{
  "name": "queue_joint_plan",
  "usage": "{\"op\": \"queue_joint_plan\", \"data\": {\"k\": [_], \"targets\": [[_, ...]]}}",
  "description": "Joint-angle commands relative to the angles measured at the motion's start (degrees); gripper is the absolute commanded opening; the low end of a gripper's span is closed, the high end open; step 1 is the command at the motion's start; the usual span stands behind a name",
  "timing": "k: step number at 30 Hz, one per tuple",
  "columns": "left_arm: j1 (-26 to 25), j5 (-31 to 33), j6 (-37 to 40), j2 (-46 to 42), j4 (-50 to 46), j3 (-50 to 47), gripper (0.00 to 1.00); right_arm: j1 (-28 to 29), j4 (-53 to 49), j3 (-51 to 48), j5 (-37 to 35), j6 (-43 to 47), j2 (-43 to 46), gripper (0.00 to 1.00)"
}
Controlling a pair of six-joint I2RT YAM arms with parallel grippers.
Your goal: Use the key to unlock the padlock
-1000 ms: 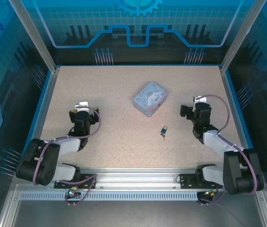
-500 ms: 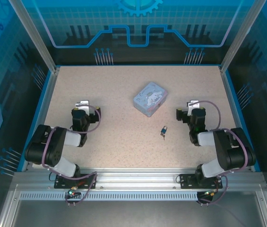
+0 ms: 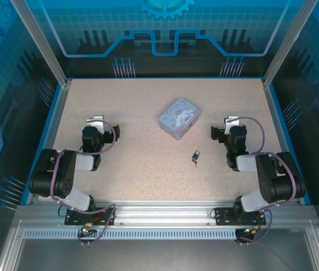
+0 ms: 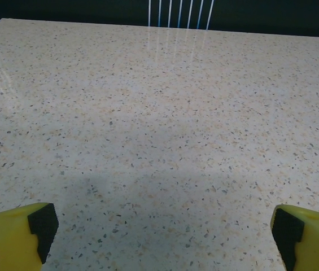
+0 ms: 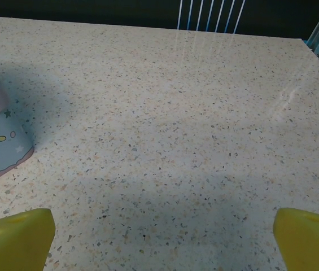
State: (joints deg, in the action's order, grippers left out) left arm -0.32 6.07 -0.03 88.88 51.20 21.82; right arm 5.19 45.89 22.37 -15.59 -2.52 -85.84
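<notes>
**A:** Item one, far left?

**B:** Left gripper (image 3: 95,122): fingers spread wide, nothing between them. In its wrist view both yellow fingertips (image 4: 18,234) are cut off at the lower corners, over bare speckled table (image 4: 159,113).

**A:** Centre?

**B:** Lavender tin (image 3: 179,117), lying flat, print too small to read. At its 5 o'clock, apart from it, is the padlock (image 3: 196,153): tiny, blue body, shackle barely discernible. The key (image 3: 193,162) is a dark sliver at the padlock's 7 o'clock. Touching or inserted, cannot tell.

**A:** Right?

**B:** Right gripper (image 3: 231,122), at the padlock's 2 o'clock: likewise spread and empty. Its wrist view cuts off the tin at the left edge.
</notes>
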Motion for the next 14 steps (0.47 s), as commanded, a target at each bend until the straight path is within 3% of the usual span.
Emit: {"op": "queue_joint_plan", "data": {"k": [1,14], "targets": [[0.3,-1.7,-0.3,0.0,-0.1,0.8,0.99,0.2,0.3,0.7,-0.1,0.1,-0.2,1.00],[0.3,-1.7,-0.3,0.1,-0.1,0.8,0.99,-0.6,0.1,0.8,1.5,-0.1,-0.1,1.00]]}}
